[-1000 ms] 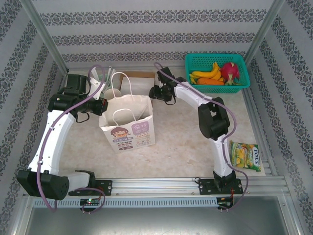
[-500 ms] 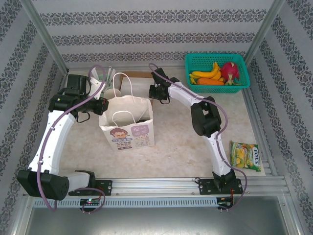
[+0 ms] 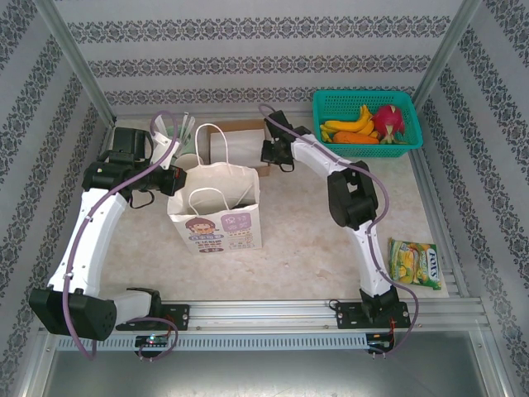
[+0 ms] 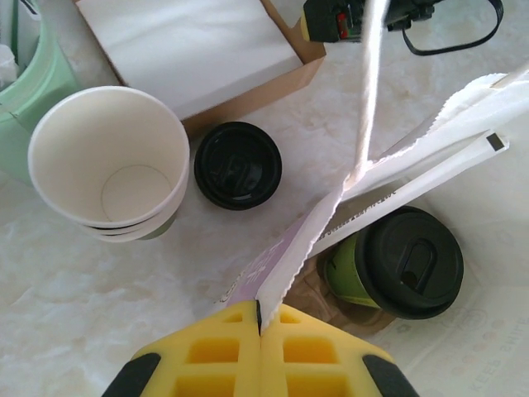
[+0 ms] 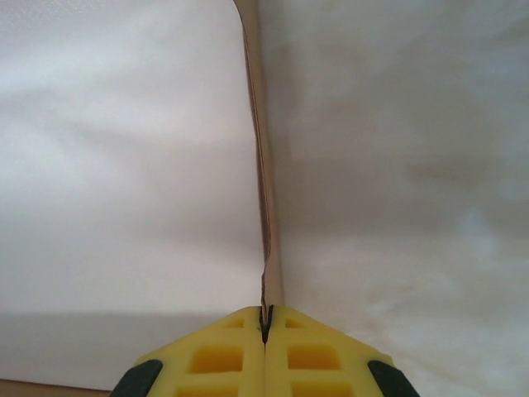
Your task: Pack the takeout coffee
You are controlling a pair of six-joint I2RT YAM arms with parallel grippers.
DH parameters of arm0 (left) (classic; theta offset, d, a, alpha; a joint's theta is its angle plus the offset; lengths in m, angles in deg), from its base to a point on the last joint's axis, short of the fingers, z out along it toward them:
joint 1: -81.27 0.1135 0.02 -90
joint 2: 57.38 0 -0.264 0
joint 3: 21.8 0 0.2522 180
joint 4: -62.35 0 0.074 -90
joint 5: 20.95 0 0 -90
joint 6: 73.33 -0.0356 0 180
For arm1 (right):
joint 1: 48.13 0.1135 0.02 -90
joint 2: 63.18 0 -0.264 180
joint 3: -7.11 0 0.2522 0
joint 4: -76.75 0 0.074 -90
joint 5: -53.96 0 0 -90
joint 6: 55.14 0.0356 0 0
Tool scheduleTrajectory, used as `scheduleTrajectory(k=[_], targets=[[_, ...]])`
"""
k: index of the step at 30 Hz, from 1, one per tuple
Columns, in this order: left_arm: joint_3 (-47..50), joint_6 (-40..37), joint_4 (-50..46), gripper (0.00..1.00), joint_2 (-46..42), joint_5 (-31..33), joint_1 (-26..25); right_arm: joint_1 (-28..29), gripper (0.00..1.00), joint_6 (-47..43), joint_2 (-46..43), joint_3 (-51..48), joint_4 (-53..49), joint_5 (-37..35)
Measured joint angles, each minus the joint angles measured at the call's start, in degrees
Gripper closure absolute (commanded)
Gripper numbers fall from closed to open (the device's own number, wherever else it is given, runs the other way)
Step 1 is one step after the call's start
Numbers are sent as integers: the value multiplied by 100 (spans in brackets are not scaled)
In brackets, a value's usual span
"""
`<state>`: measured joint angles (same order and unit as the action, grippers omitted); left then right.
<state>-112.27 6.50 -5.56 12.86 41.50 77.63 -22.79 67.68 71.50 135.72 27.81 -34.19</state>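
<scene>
The takeout coffee [image 4: 402, 265], a green cup with a black lid, stands on the brown floor inside the open paper bag [image 3: 216, 208]. My left gripper [image 4: 261, 318] is shut on the bag's serrated left rim [image 4: 306, 240], and in the top view it [image 3: 172, 178] sits at the bag's left edge. My right gripper [image 5: 265, 322] is shut on the thin brown wall [image 5: 263, 207] of the cardboard box [image 3: 235, 142] behind the bag. In the top view it [image 3: 266, 153] sits at the box's right end.
Beside the bag stand a stack of lidless cups [image 4: 107, 161], a loose black lid [image 4: 238, 164] and a mint-green mug [image 4: 33, 83]. A teal basket [image 3: 326, 107] of fruit sits back right. A snack packet [image 3: 413, 263] lies near the right edge.
The cardboard box has shifted a little to the right with my right gripper shut on its wall, and its white inside still shows. The left arm and bag have hardly moved.
</scene>
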Motion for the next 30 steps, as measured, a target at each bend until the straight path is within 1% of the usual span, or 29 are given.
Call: scheduleTrajectory(k=[7, 12, 16, 21, 26, 30], targets=[[11, 2, 57, 100, 55, -247, 0, -579, 100, -411, -310, -319, -131, -269], [11, 2, 61, 100, 68, -341, 0, -916, 100, -979, -780, -837, -208, -273], [11, 2, 61, 100, 68, -356, 0, -1001, 100, -1484, -1176, -1220, -339, -343], [11, 2, 61, 100, 68, -358, 0, -1062, 100, -1934, -1812, -1930, -413, -332], [11, 2, 61, 100, 70, -378, 0, -1150, 100, -2098, -2273, -2706, -396, -304], [20, 2, 66, 100, 70, -400, 0, -1338, 100, -2109, -2564, -3399, -363, -289]])
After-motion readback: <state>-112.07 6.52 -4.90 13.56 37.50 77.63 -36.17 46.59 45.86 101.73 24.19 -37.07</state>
